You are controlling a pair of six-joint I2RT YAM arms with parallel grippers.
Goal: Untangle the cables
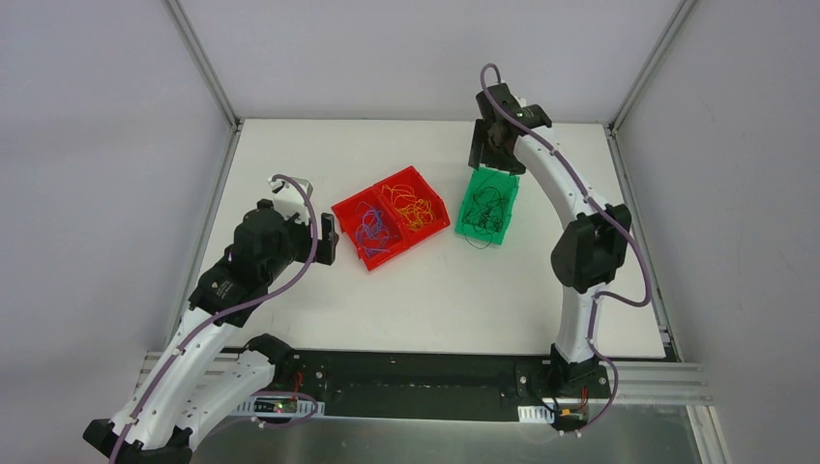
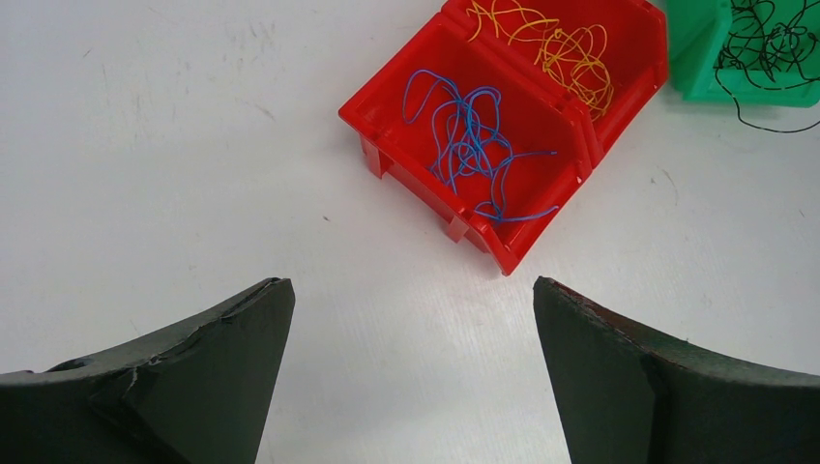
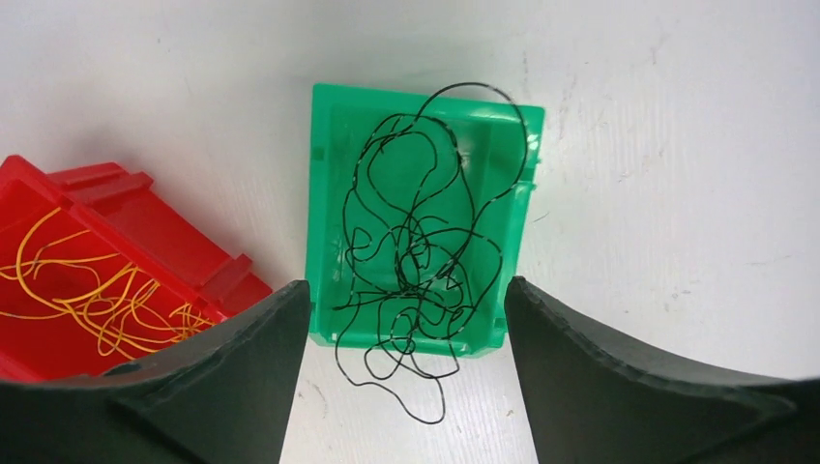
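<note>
Right tool (image 3: 406, 290), gaping empty, is hovering over thin black cables (image 3: 416, 251) in the green plastic bin (image 3: 324, 193), one loop spilling onto the white worktop (image 3: 677, 145); left tool (image 2: 413, 285) is also gaping empty. Snagging that loop is risking dragging the clump out.

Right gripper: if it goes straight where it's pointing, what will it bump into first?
Most likely the black cables piled in the green bin, which sit right between the open fingers of the right gripper. How far off they are is hard to tell.
</note>
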